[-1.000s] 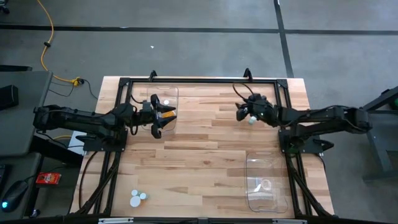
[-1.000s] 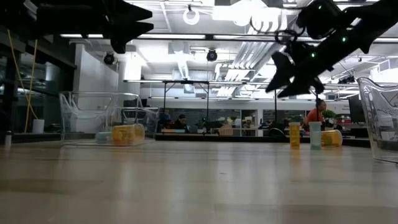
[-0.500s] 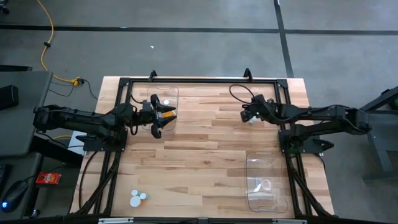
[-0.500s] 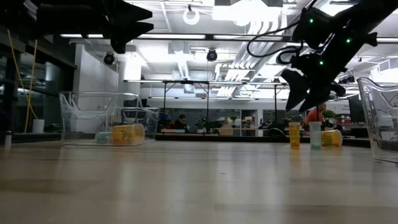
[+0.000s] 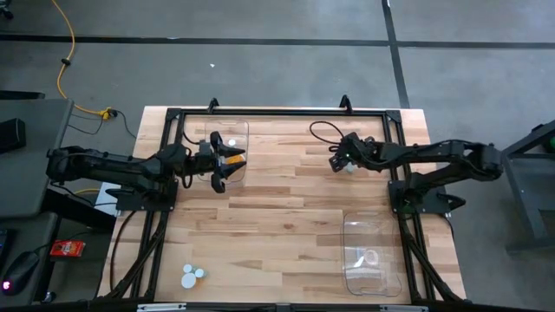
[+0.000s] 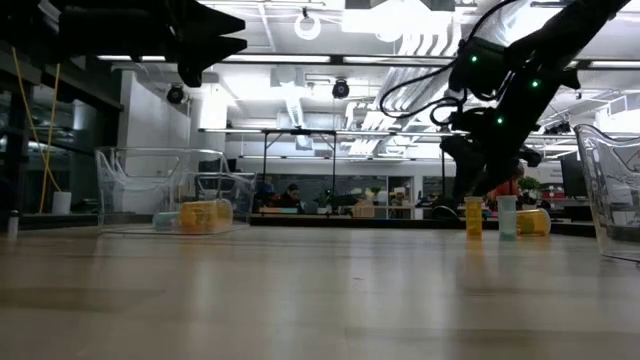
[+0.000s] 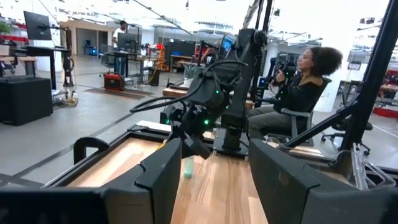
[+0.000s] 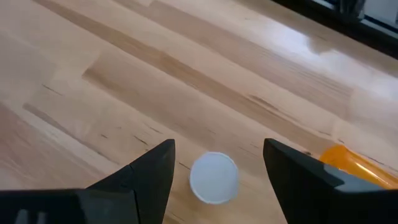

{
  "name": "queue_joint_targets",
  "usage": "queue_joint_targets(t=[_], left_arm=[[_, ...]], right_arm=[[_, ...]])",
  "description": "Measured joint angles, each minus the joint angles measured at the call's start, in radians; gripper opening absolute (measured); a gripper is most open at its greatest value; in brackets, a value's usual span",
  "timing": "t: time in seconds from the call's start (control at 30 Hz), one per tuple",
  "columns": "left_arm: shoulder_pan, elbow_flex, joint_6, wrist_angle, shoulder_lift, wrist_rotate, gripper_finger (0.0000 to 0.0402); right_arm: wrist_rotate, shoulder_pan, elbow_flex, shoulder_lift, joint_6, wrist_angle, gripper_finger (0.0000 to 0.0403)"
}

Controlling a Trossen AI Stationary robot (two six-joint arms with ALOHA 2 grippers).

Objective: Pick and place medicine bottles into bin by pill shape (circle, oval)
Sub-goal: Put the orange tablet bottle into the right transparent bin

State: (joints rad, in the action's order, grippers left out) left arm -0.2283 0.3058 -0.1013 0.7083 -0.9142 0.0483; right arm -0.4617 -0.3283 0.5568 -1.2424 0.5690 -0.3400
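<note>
R tool (image 5: 337, 162) is low over the tabletop (image 5: 286, 208), near the far edge on my right side. R wrist view: its fingers (image 8: 146, 174) are spread apart, nothing gripped. A white-capped bottle (image 8: 213, 177) stands upright between them, cap facing the cam; can't tell if a finger touches it. An amber bottle (image 8: 356, 163) lies on its side just beside the capped one, partly behind the other finger.

Low view: R tool (image 6: 478, 190) hangs just above two upright bottles, one amber (image 6: 473, 217) and one pale (image 6: 507, 216), close beside each other, w/ a further amber one (image 6: 533, 222) lying just past them.

L tool (image 5: 227, 161) is over the clear bin (image 5: 217, 130) at the far L of the tabletop, well apart from the R tool. L wrist view: fingers (image 7: 158, 171) wide apart, holding nothing; a person sits on a chair beyond the tabletop.

That far-L bin in low view (image 6: 165, 190): an amber bottle (image 6: 207, 216) and a teal-tinted one (image 6: 166, 219) lie inside on the bottom.

2nd clear bin (image 5: 371, 260) sits at the near R of the tabletop. Three white caps (image 5: 192, 276) at the near L corner, touching or nearly so; the bottles under them don't show from above.
</note>
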Motion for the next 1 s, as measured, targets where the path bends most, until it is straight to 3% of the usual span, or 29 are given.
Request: queue_joint_targets(t=[0.2,0.83,1.0], left_arm=[[0.0,0.0,0.0,-0.009,0.0,0.0,0.0174],[0.0,0.0,0.0,-0.009,0.0,0.0,0.0174],[0.0,0.0,-0.003,-0.009,0.0,0.0,0.0174]], right_arm=[[0.062,0.001,0.014,-0.021,-0.001,-0.015,0.0228],[0.065,0.002,0.014,-0.022,-0.014,-0.027,0.0108],[0.106,0.024,0.012,0.006,-0.091,0.112,0.0101]])
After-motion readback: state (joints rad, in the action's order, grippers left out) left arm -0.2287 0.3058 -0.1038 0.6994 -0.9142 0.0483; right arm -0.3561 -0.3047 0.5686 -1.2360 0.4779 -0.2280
